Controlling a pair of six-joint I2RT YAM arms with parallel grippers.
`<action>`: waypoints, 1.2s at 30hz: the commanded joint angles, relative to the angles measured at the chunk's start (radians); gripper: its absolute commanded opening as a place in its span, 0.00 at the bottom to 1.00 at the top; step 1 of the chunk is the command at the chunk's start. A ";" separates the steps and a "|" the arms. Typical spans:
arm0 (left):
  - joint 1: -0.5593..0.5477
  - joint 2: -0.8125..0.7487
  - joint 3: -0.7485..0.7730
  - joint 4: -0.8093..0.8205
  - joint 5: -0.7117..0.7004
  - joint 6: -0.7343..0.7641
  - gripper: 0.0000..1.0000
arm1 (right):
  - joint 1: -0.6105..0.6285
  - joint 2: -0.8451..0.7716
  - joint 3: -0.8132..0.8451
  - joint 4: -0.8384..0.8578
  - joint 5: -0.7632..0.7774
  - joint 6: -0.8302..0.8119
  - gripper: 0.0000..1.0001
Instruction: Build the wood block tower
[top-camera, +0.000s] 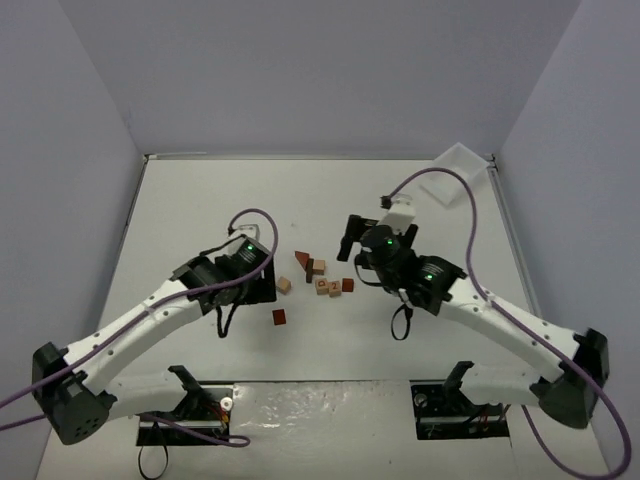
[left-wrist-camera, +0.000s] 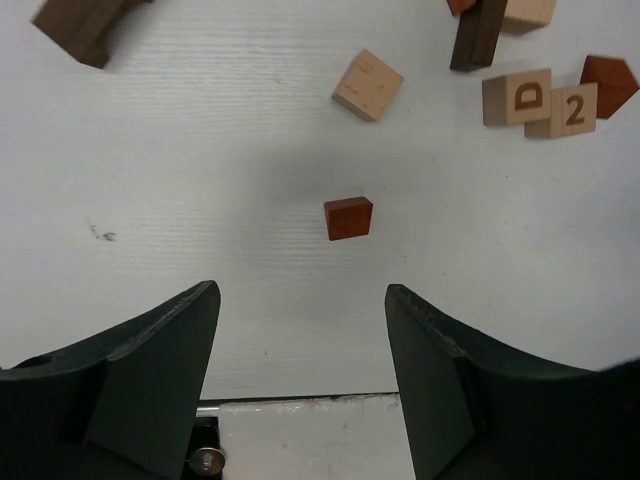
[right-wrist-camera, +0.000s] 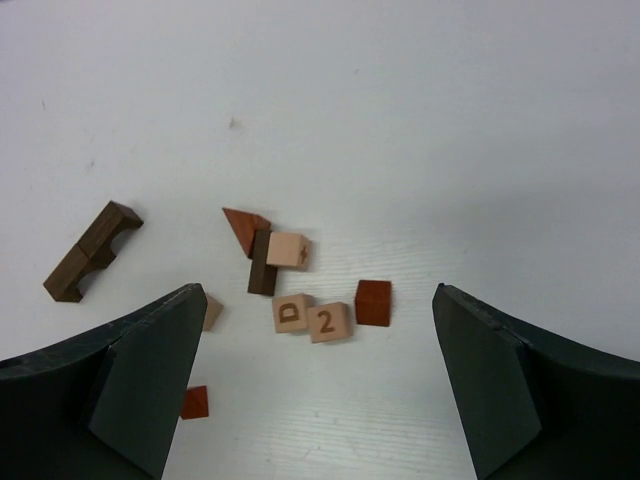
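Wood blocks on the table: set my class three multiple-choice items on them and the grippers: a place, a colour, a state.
1. Where does the block marked 2 lie?
A. touching the block marked D
B. stacked on D
C. inside a gripper

2. What colour is the lone cube ahead of the left gripper?
A. pale tan
B. red-brown
C. blue

3. The right gripper is:
A. shut on a block
B. shut, empty
C. open, empty

1 A: they lie edge to edge.
2 B: the left wrist view shows it reddish.
3 C: its jaws stand wide apart, nothing between.
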 joint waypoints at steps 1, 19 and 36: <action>-0.099 0.124 0.048 0.054 -0.081 -0.133 0.64 | -0.173 -0.197 -0.066 -0.042 -0.134 -0.185 0.96; -0.177 0.470 -0.002 0.205 -0.043 -0.288 0.63 | -0.477 -0.359 -0.180 -0.094 -0.356 -0.303 0.98; -0.149 0.511 -0.033 0.246 -0.027 -0.256 0.52 | -0.477 -0.355 -0.189 -0.095 -0.365 -0.322 0.98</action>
